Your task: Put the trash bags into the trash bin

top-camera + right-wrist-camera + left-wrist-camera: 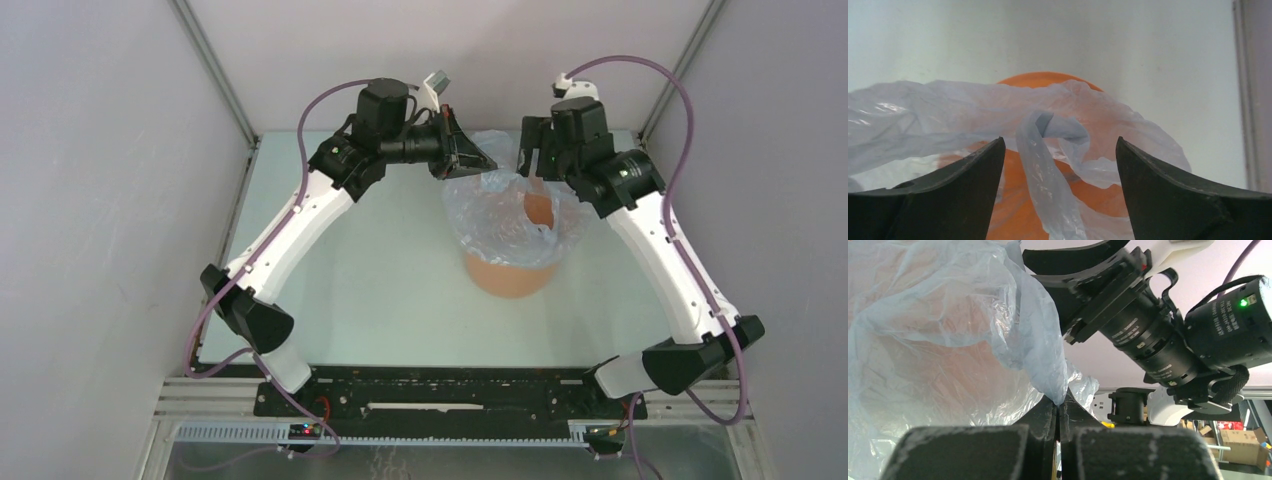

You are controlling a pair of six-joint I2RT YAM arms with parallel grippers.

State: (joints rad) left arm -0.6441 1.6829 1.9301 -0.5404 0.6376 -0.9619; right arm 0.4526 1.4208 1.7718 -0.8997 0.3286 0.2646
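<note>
The orange trash bin [510, 275] stands upright on the table, right of centre. The pale blue-grey trash bag [490, 215] lies in and over its mouth, its film draped round the rim. My left gripper [478, 158] is at the bin's far left rim, shut on a pinch of the bag's edge [1055, 390]. My right gripper [527, 170] hovers over the far right rim, open, with a twisted strip of bag [1048, 165] and the bin [1013, 210] between and below its fingers [963, 190]. Nothing is held in it.
The pale green table [370, 290] has metal frame posts at its back corners [235, 110] and grey walls on both sides. The right arm's wrist [1168, 340] shows close in the left wrist view, just across the bin.
</note>
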